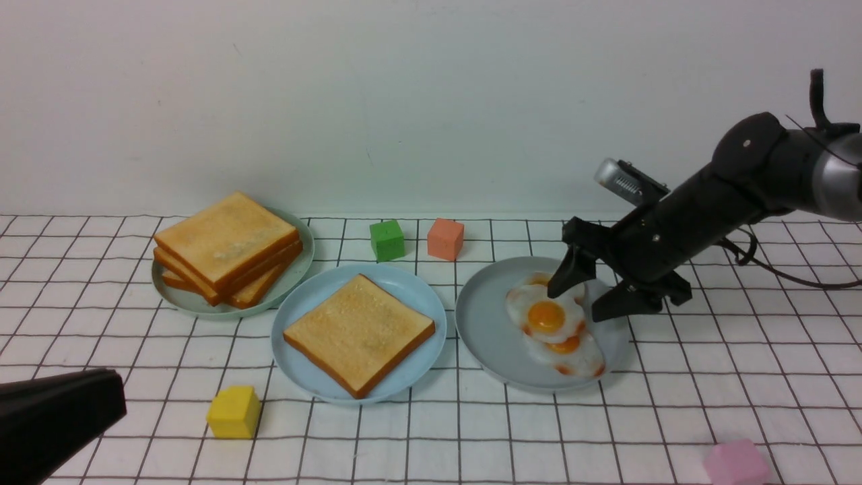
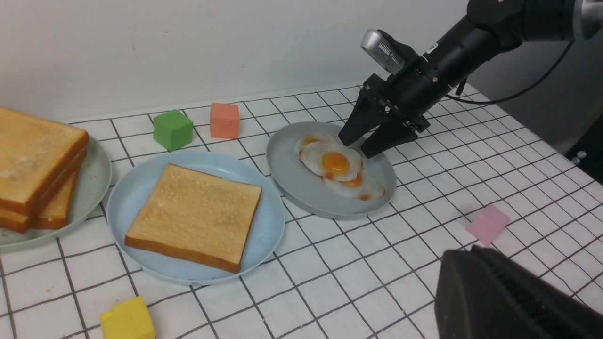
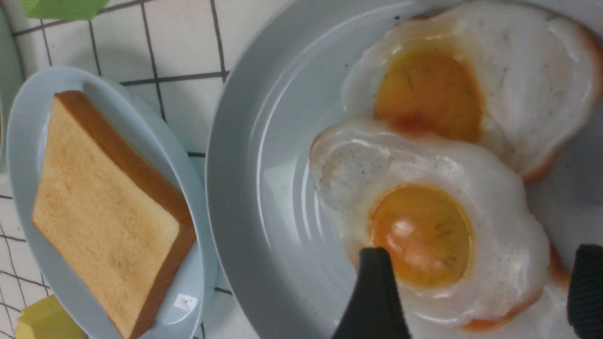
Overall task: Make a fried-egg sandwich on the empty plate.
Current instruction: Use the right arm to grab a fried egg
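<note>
Tablecloth (image 1: pixel 673 417): white, thin black grid. Wall (image 1: pixel 431 101): plain off-white.
Light blue plate (image 1: pixel 405 286): solid, no pattern. Toast slice (image 1: pixel 359 332) on it: golden-brown face with faint pale speckling, darker orange-brown crust.
Pale green plate (image 1: pixel 296 269): plain. Toast stack (image 1: pixel 225 239): same golden tops, darker crusts.
Grey plate (image 1: pixel 485 323): plain matte grey. Fried eggs (image 1: pixel 547 315): glossy white, orange yolks, reddish-brown crisped rims; fine dark specks show in the right wrist view.
Green cube (image 1: pixel 386 240), salmon cube (image 1: pixel 445 238), yellow block (image 1: pixel 234 411), pink block (image 1: pixel 735 463): all solid colours.
Right gripper (image 1: pixel 576 304): black, with a silver cylinder (image 1: pixel 616 176) on top.
</note>
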{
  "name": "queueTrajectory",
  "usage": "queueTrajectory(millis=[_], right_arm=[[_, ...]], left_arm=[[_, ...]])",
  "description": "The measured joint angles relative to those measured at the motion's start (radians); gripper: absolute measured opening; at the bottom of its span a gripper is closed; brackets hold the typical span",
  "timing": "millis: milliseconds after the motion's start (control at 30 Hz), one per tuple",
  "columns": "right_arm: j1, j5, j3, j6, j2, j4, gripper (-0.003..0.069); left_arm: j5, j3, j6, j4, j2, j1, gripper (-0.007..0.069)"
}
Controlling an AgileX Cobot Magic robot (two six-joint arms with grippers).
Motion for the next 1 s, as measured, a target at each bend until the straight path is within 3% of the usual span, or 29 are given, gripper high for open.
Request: queueTrajectory(millis=[300, 467, 800, 1000], right_arm=[[-0.001, -0.023, 0.000, -0.020, 0.046, 0.045, 0.0510], [-0.001, -0.029, 0.000, -0.039, 0.047, 0.078, 0.0466], [-0.002, -0.032, 0.000, -0.067, 0.047, 0.065, 0.0337], [-0.002, -0.025, 0.000, -0.091, 0.047, 0.062, 0.0169]], left_arm=[[0.001, 0.000, 0.000, -0.002, 0.000, 0.000, -0.0013], [0.002, 0.000, 0.000, -0.003, 0.000, 0.000, -0.0013], [0.002, 0.000, -0.001, -0.003, 0.000, 0.000, -0.0013], [0.002, 0.000, -0.001, -0.003, 0.000, 0.000, -0.0013]])
